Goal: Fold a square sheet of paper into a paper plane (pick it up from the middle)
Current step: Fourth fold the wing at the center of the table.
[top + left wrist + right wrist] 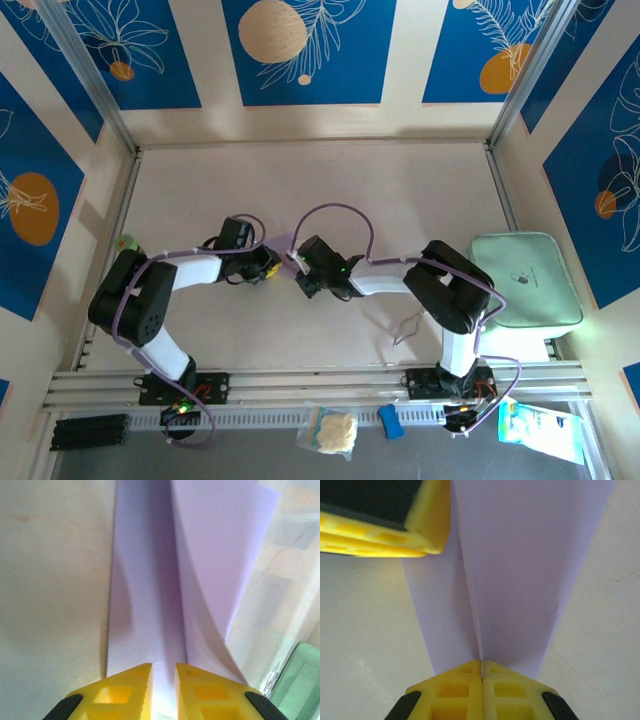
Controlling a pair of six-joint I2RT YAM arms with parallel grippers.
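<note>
- The right gripper (482,662) has its fingers pressed together with no gap. The crease of the square sheet of paper (520,555) runs straight into the seam between them, so it is clamped on the fold
- The left gripper (163,666) is partly open, with a small gap between its fingers and paper running into that gap; I judge it is not pinching the opposite end of the same sheet
- From the right wrist, one yellow finger (385,525) of the left gripper sits over the far end of the sheet, beside the crease
- The sheet lies mid-table (400,190) between the two grippers, ridged along its length, with one flap lifted and curling rather than flat
- The step looks like setting the centre fold. To do it well, both pinches should sit on the same crease line and the paper should be drawn gently taut, so the curled flap comes down edge to edge before any pressing
- Pulling unevenly would likely skew the crease or tear the thin paper
- The mint-green tray (525,280) lies well apart on the right
</note>
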